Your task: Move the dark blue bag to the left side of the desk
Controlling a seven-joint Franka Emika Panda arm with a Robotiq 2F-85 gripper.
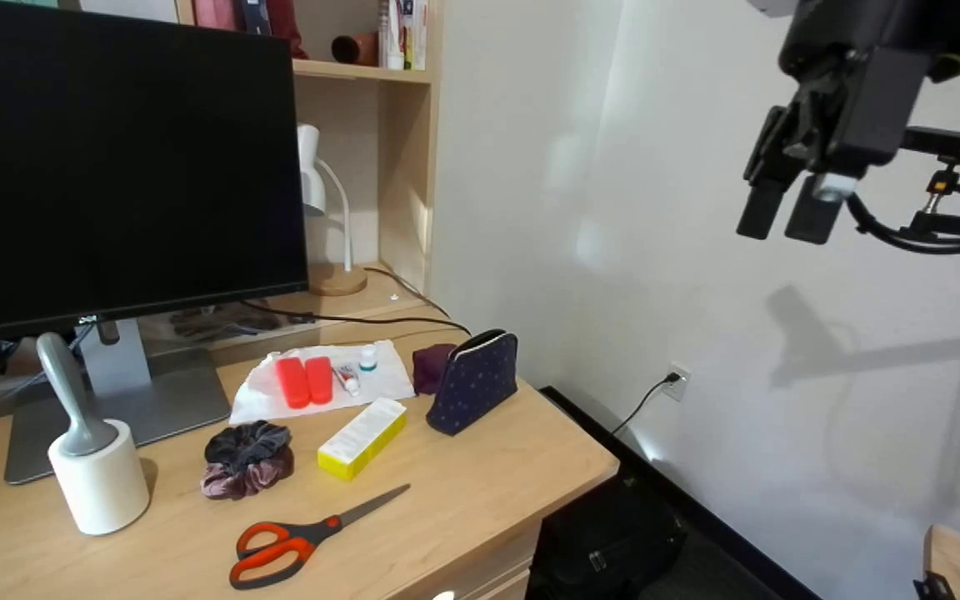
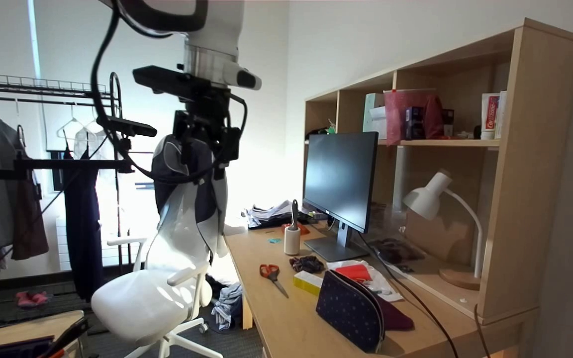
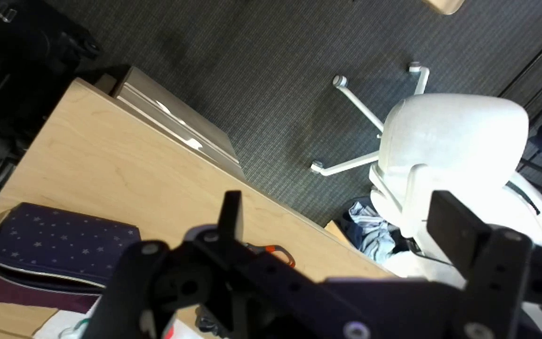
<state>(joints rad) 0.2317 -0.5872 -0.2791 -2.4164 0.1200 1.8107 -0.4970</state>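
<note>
Unclenched, my hand point(image 1: 787, 218) is hanging in the air, higher than the counter point(image 1: 484, 483) and well apart from it; in the wrist view its two fingers point(image 3: 229, 214) are standing with a wide gap between them. The dark blue bag point(image 1: 476, 383) is standing upright near the corner of the counter, at the right end as I am seeing it in an exterior view. In the wrist view it is showing small stars on its side, and its mouth is gaping a little. A maroon item point(image 1: 430, 367) is lying just beside the bag; whether they are touching, I cannot tell. A yellow and white box point(image 1: 362, 437) is lying near, between the bag and two scrunchies point(image 1: 248, 446). Orange and grey scissors point(image 1: 313, 533) are lying closer to the front edge of the counter. On a white sheet point(image 1: 384, 383) two red pieces point(image 1: 292, 383), a small tube point(image 1: 348, 381) and a small bottle point(image 1: 368, 360) are resting.
</note>
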